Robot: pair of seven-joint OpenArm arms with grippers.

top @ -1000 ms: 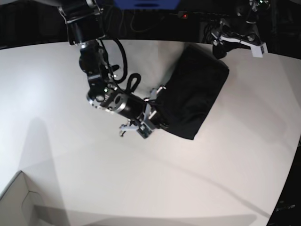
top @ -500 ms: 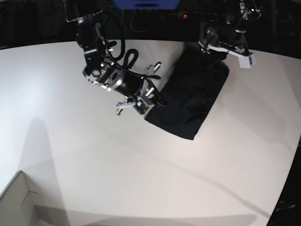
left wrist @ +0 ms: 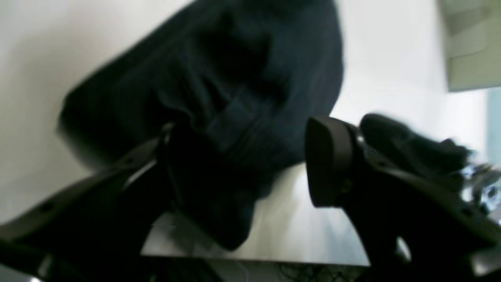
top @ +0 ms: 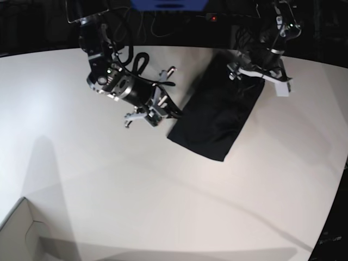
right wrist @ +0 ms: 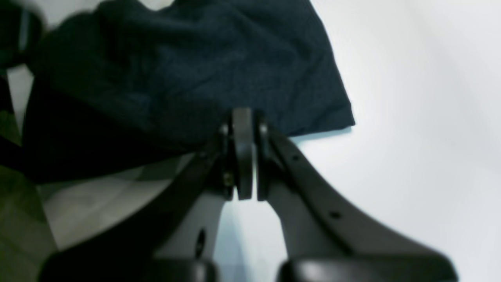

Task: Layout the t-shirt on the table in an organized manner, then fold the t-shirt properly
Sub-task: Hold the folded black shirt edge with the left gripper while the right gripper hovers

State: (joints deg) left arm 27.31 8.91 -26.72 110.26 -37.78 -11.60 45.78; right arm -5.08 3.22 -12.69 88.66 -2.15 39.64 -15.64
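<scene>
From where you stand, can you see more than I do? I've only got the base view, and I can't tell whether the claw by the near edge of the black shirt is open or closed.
Observer: The right wrist view shows the right gripper shut, its fingertips pressed together with no cloth between them.
Operator: Is it touching the shirt?
Observer: In that view the t-shirt lies just beyond the tips; contact can't be judged.
Operator: And the other claw at the far end?
Observer: The left wrist view shows the left gripper open, fingers spread over the t-shirt's edge.
</scene>
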